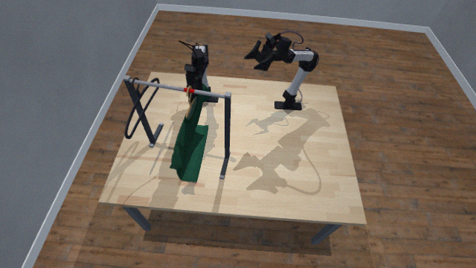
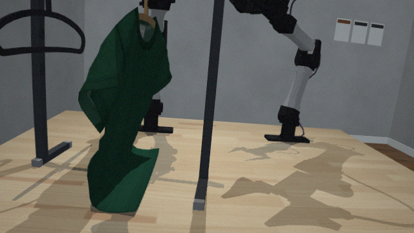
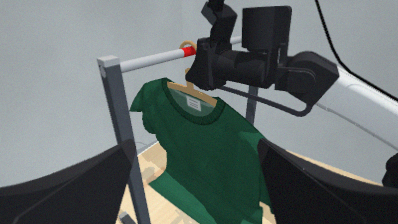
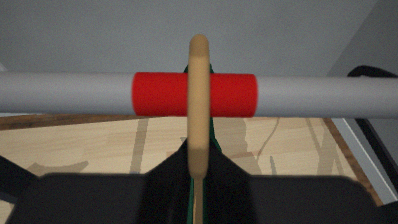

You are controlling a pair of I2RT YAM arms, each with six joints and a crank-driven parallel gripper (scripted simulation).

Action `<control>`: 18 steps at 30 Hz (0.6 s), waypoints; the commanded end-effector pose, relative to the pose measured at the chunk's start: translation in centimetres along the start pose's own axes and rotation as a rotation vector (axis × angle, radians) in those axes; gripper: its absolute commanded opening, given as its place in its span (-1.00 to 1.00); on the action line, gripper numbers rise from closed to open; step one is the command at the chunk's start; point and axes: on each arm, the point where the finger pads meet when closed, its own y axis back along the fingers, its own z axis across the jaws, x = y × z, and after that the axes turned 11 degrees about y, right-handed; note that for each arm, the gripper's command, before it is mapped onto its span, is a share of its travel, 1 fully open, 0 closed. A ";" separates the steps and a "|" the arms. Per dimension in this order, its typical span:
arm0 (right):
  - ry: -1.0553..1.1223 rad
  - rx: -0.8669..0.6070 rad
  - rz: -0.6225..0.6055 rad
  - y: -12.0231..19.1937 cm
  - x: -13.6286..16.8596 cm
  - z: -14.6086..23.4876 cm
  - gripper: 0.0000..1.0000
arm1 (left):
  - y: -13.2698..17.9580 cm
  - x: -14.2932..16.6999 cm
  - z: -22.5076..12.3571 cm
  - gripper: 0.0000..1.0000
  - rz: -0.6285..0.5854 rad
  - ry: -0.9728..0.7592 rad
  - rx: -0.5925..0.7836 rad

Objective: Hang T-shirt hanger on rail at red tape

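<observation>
From my remote station, I have the right gripper point(image 1: 192, 96) point(image 3: 187, 77) point(image 4: 198, 137) nearly closed, pinching the wooden hanger point(image 1: 189, 109) point(image 2: 147, 18) point(image 3: 192, 92) just below its hook point(image 1: 189, 91) point(image 3: 187, 44) point(image 4: 198, 75). The smooth, rounded hook crosses the red tape point(image 1: 192, 91) point(image 3: 189, 51) point(image 4: 160, 94) near its middle, roughly square to the grey rail point(image 1: 212, 94) point(image 3: 150, 61) point(image 4: 310, 95); whether its weight rests there, I cannot tell.

Open room lies along the rail on both sides, between the rack's upright point(image 1: 227, 126) point(image 2: 211, 81) point(image 3: 120, 110) and a black wire-like hanger point(image 1: 127, 130) point(image 2: 42, 49) point(image 4: 370, 72). Beneath my claw, the soft green T-shirt point(image 1: 191, 149) point(image 2: 129, 81) point(image 3: 210, 140) drapes in folds, its hem curling near the pale wood table point(image 1: 316, 149) point(image 2: 246, 207). My left gripper point(image 1: 251, 63) point(image 3: 196, 141) stands wide open, holding nothing, well apart from the shirt.
</observation>
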 end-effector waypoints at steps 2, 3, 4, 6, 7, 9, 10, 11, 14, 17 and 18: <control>-0.017 0.017 -0.072 0.9 -2.3 -0.6 -0.72 | 0.0 -2.9 -0.9 1.00 -0.073 -0.002 0.023; -0.019 0.018 -0.078 1.0 -2.6 -0.7 -0.48 | 0.0 -2.9 -0.9 1.00 -0.073 -0.002 0.023; -0.015 0.019 -0.077 1.5 -2.5 -0.7 -0.24 | 0.0 -2.9 -0.9 1.00 -0.073 -0.002 0.023; -0.013 0.022 -0.074 2.7 -2.5 -0.8 0.13 | 0.0 -2.9 -0.9 1.00 -0.073 -0.002 0.023; -0.012 0.021 -0.072 3.5 -2.4 -0.8 0.13 | 0.0 -2.9 -0.9 1.00 -0.073 -0.002 0.023; -0.009 0.021 -0.069 4.1 -2.2 -0.8 0.37 | 0.0 -2.9 -0.9 1.00 -0.073 -0.002 0.023; -0.009 0.021 -0.069 4.1 -2.2 -0.8 0.37 | 0.0 -2.9 -0.9 1.00 -0.073 -0.002 0.023; -0.009 0.021 -0.069 4.1 -2.2 -0.8 0.37 | 0.0 -2.9 -0.9 1.00 -0.073 -0.002 0.023; -0.006 0.019 -0.059 5.8 -1.9 -0.7 0.37 | 0.0 -2.9 -0.9 1.00 -0.073 -0.002 0.023; -0.023 0.019 -0.058 9.1 -1.7 -0.6 0.37 | 0.0 -2.9 -0.9 1.00 -0.073 -0.002 0.023; -0.026 0.019 -0.059 10.4 -1.7 -0.6 0.37 | 0.0 -2.9 -0.9 1.00 -0.073 -0.002 0.023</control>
